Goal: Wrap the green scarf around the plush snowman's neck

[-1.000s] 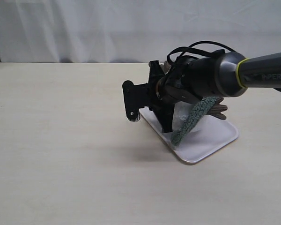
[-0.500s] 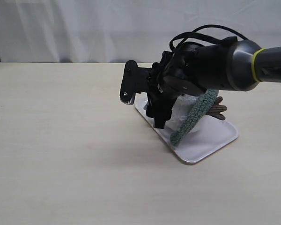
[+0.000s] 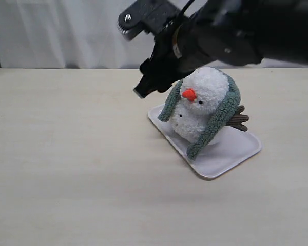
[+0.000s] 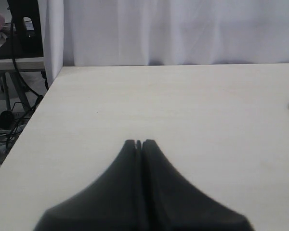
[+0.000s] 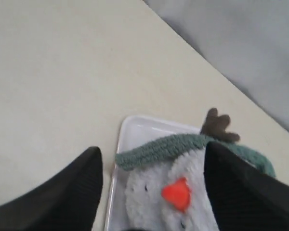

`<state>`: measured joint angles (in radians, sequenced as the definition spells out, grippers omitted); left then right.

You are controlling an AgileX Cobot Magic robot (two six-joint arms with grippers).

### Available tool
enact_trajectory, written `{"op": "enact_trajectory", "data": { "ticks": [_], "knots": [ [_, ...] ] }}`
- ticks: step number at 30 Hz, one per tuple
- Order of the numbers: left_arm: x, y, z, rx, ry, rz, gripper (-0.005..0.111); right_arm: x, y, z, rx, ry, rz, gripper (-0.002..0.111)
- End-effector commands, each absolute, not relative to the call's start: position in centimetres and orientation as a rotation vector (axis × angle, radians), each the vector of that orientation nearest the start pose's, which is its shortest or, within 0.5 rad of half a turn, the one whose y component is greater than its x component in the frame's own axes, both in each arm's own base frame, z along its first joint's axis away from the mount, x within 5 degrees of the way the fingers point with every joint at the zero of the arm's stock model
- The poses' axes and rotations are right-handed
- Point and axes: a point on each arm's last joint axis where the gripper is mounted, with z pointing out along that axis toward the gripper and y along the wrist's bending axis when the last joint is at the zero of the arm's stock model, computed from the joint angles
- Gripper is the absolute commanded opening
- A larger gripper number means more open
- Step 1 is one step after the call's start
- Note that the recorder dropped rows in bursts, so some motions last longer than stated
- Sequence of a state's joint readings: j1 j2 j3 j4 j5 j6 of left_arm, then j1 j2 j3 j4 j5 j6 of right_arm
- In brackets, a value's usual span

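One plush snowman, one green scarf, one white tray, one table, two grippers.

The snowman sits on the tray's left half, towards its far corner, and the tray lies on the table right of the middle. The scarf loops behind the head and its two ends hang down the front, apart and uncrossed. The longer end reaches the tray's near-left edge.

The right gripper hangs above and left of the snowman, jaws spread wide and holding nothing.

Only the exterior view shows the whole toy and both scarf ends. The right wrist view looks down between its two dark fingers at the orange nose and one brown twig arm. Only the left wrist view shows the left gripper, with its jaws pressed together on nothing, over bare table near a side edge.
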<state>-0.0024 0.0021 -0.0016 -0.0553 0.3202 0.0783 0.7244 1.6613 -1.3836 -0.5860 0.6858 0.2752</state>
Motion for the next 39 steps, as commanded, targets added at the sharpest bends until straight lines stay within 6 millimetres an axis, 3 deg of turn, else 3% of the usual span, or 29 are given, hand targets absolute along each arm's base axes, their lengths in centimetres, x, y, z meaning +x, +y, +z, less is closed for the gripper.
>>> {"op": "enact_trajectory", "data": {
  "ticks": [1,5,11,14,16,18,19,21,23,27,31,34,39],
  "knots": [
    [5.4,-0.2,18.5,0.038,1.79,-0.005,0.0,28.9,19.6,33.6,-0.697,2.327,-0.243,0.054],
    [5.4,-0.2,18.5,0.038,1.79,-0.005,0.0,29.8,14.6,34.0,-0.501,2.415,-0.302,0.054],
    [5.4,-0.2,18.5,0.038,1.79,-0.005,0.0,30.3,5.8,33.0,-0.183,2.489,-0.131,0.054],
    [5.4,-0.2,18.5,0.038,1.79,-0.005,0.0,30.7,1.2,31.1,0.04,2.559,0.0,0.054],
    [5.4,-0.2,18.5,0.038,1.79,-0.005,0.0,31.0,-0.9,29.7,0.12,2.607,0.11,0.054],
    [5.4,-0.2,18.5,0.038,1.79,-0.005,0.0,31.4,-2.7,27.7,0.217,2.636,0.303,0.054],
    [5.4,-0.2,18.5,0.038,1.79,-0.005,0.0,31.7,-4.1,25.5,0.299,2.638,0.47,0.054],
    [5.4,-0.2,18.5,0.038,1.79,-0.005,0.0,32.1,-5.5,22.1,0.392,2.647,0.585,0.054],
    [5.4,-0.2,18.5,0.038,1.79,-0.005,0.0,32.5,-6.1,19.3,0.474,2.68,0.565,0.054],
    [5.4,-0.2,18.5,0.038,1.79,-0.005,0.0,33.8,-6.2,15.6,0.546,2.702,0.613,0.054],
    [5.4,-0.2,18.5,0.038,1.79,-0.005,0.0,34.5,-6.7,13.0,0.618,2.708,0.579,0.054],
    [5.4,-0.2,18.5,0.038,1.79,-0.005,0.0,35.1,-6.5,11.6,0.619,2.685,0.65,0.054],
    [5.4,-0.2,18.5,0.038,1.79,-0.005,0.0,35.4,-6.2,10.3,0.603,2.677,0.707,0.054]
  ]
}}
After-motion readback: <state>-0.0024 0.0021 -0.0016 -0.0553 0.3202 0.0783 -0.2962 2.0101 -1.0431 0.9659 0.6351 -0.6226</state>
